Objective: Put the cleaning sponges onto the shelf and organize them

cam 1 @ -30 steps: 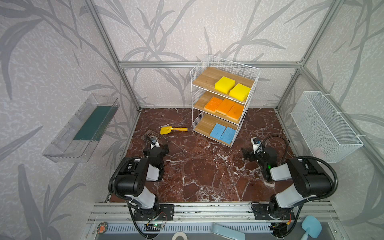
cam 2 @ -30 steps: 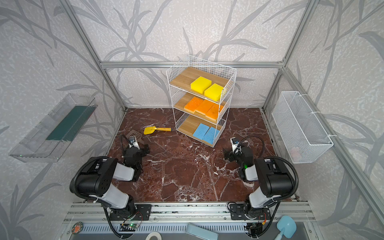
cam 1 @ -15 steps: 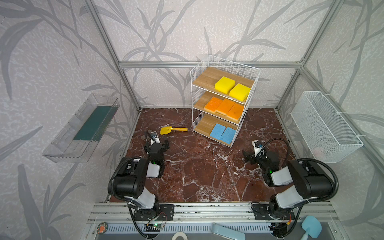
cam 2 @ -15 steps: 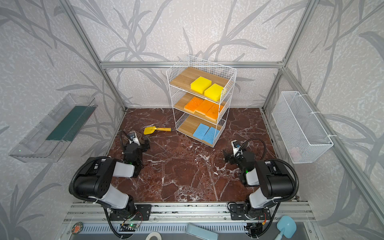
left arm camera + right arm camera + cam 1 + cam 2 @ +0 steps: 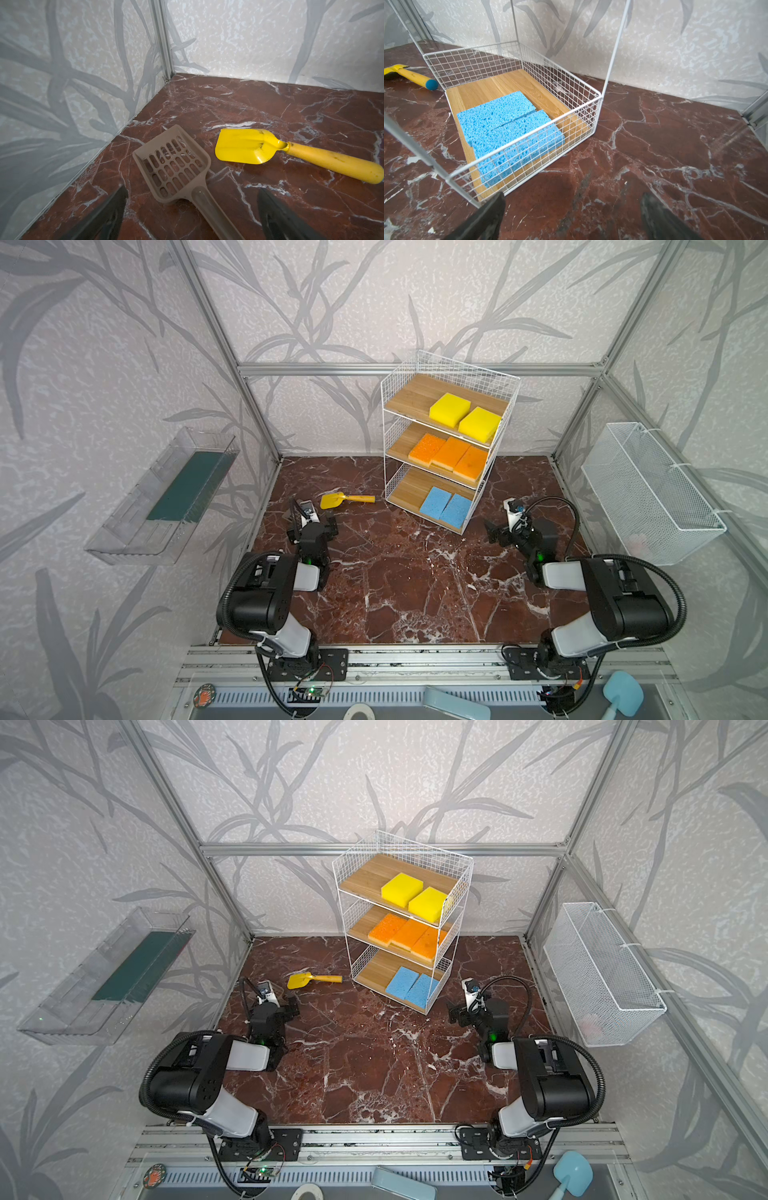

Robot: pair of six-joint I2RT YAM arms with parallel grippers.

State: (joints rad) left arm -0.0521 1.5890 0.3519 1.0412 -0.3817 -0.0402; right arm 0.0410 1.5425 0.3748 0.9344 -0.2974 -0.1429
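Marble table (image 5: 395, 593) carries the shelf (image 5: 411, 396). White mesh basket (image 5: 648, 489) hangs on the wall right of the shelf, clear tray (image 5: 137, 531) on the wall well left of it.

All seven sponges are on the shelf (each row side by side):
- Top board: two yellow sponges (image 5: 449, 409).
- Middle board: three orange sponges (image 5: 451, 454).
- Bottom board: two blue sponges (image 5: 436, 502).

Yellow scoop (image 5: 332, 500) lies just left of the shelf's bottom tier. Brown slotted scoop (image 5: 172, 164) lies farther left.

Left claw (image 5: 191, 190) is left of and nearer than the shelf, spread wide, gripping nothing; the brown scoop's handle runs between its fingers, untouched. Right claw (image 5: 573, 195) is by the shelf's near right corner, spread wide, empty.
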